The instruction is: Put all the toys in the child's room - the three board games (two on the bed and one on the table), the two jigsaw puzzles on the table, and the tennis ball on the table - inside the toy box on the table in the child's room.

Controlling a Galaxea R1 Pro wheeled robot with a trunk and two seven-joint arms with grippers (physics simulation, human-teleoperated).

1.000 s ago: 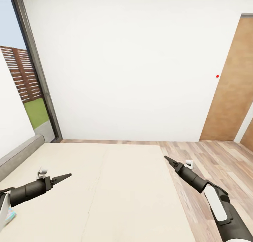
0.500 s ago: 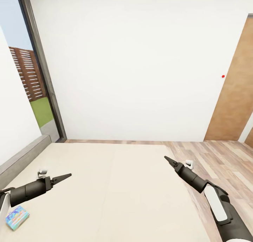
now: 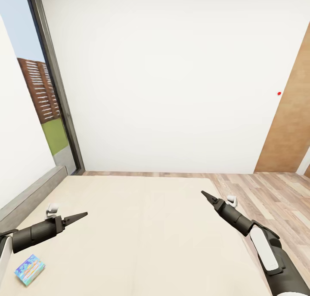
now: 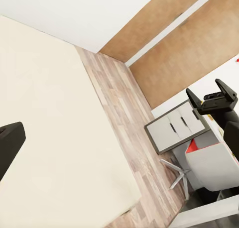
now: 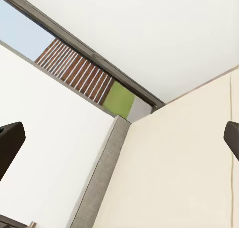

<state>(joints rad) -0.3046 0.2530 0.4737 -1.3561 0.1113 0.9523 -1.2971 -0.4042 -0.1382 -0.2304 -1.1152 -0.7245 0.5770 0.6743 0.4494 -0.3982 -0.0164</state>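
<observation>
A small colourful board game box (image 3: 29, 269) lies flat on the beige bed (image 3: 142, 235) at the lower left of the head view. My left gripper (image 3: 82, 215) hovers over the bed, up and to the right of the box and well apart from it. Its one visible finger (image 4: 10, 143) sits at the picture's edge with nothing against it. My right gripper (image 3: 204, 195) hangs over the bed's right side. Its two fingers (image 5: 10, 143) stand far apart and hold nothing. The toy box, puzzles and ball are out of view.
A grey headboard (image 3: 30, 195) runs along the bed's left side. A tall window (image 3: 47, 102) sits in the far left corner, with a white wall ahead. To the right are wood floor (image 3: 267, 192) and a brown door (image 3: 290, 128). A grey drawer cabinet (image 4: 177, 126) stands beyond the bed.
The camera has turned left, so window, wall and door slid to the right. The board game box has come fully into view at lower left. Both arms keep their pose.
</observation>
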